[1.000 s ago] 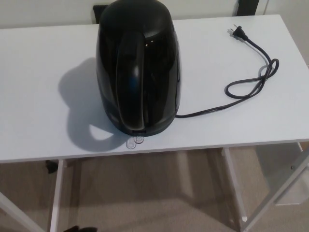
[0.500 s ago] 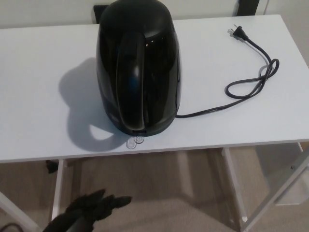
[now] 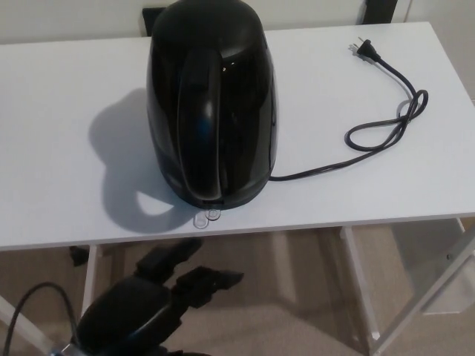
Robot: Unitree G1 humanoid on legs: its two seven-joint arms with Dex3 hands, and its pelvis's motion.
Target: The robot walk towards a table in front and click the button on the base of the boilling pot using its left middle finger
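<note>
Left hand (image 3: pixel 159 297) enters at lower left of the head view, below the near edge of the table (image 3: pixel 59 148). Black, back of the hand toward the camera. Two thick fingers (image 3: pixel 200 285) extend up and to the right, spread apart from each other, holding nothing: hand released. Upper finger tip lies just under the table edge in the picture; lower finger points right over the floor. No contact with the table or anything on it. A dark cable (image 3: pixel 37 304) loops beside the wrist at far lower left.

Right hand: does not appear.

Boiling pot (image 3: pixel 211 104) stands upright on the white table, left of centre, near the front edge. Glossy black body, handle (image 3: pixel 202 126) facing the camera and running top to bottom. Its shadow falls to the left on the tabletop. Button (image 3: pixel 212 215): small clear tab projecting from the front of the pot's base, just at the foot of the handle, lying flat on the tabletop. It sits above the fingers in the picture, apart from them.

Power cord (image 3: pixel 386 122) leaves the base on the right side, runs across the table, makes one loop, and ends in a plug (image 3: pixel 365 50) lying loose near the far right corner.

Beige carpet (image 3: pixel 297 297) under the table; white table legs visible at both sides.
</note>
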